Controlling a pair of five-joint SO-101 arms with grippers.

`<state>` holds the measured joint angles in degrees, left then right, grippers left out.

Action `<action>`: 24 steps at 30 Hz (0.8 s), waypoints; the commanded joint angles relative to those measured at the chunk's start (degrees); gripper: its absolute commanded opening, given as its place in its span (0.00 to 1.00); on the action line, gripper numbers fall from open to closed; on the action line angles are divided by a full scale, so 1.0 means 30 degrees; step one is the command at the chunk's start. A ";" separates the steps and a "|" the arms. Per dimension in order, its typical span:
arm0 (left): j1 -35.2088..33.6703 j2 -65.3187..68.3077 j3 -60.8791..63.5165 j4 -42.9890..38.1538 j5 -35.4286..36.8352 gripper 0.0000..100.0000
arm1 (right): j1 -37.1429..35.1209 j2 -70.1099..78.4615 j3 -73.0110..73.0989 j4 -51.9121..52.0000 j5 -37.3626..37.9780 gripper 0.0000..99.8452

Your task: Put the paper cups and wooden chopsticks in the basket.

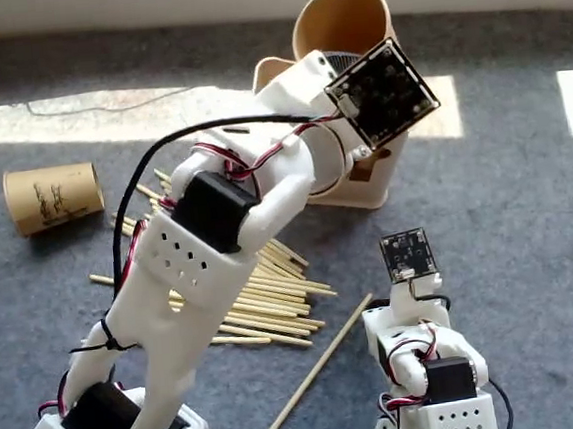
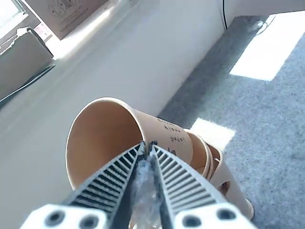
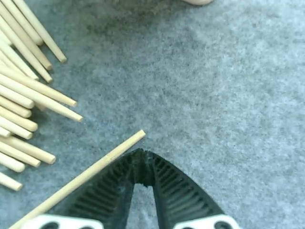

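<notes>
Risk of slip: left gripper (image 2: 147, 150) is clamped on the thin rim of a tilted paper cup (image 2: 105, 138) over the basket (image 2: 228, 186), so release may drop it askew. Right gripper (image 3: 142, 160), closed with nothing held, sits beside a lone chopstick (image 3: 86, 176).

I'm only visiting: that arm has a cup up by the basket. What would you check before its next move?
1. Left gripper pinching the held cup by its rim: ok.
2. Held cup above the basket: ok, judging by the high view.
3. Room inside the basket: cannot tell, the left arm hides it.
4. Right gripper shut, apart from the basket: ok.
5. Lying cup and chopsticks in the basket: not ok, both on the carpet.
</notes>
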<state>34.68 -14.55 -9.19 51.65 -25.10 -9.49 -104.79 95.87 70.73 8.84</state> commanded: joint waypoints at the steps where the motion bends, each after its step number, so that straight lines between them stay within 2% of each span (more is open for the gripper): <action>1: 0.0542 -0.0044 0.1070 -0.1231 0.0117 0.01 | 0.0190 -0.0103 0.1861 0.0190 0.0000 0.01; 4: 0.0571 -0.0073 0.1656 -0.1260 0.0088 0.03 | 0.0190 -0.0103 0.1861 0.0190 0.0000 0.01; 12: -0.0103 -0.0278 0.1656 -0.1172 0.0234 0.18 | 0.0190 -0.0103 0.1861 0.0190 0.0000 0.01; 19: -0.0777 -0.1978 0.1832 -0.0879 0.0264 0.18 | 0.0190 -0.0103 0.1861 0.0190 0.0000 0.01; 24: -0.1802 -0.4850 0.1832 0.2227 0.1231 0.17 | 0.0190 -0.0103 0.1861 0.0190 0.0000 0.01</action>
<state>32.04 -23.34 -3.47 53.85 -22.64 -9.49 -104.79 95.87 70.73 8.84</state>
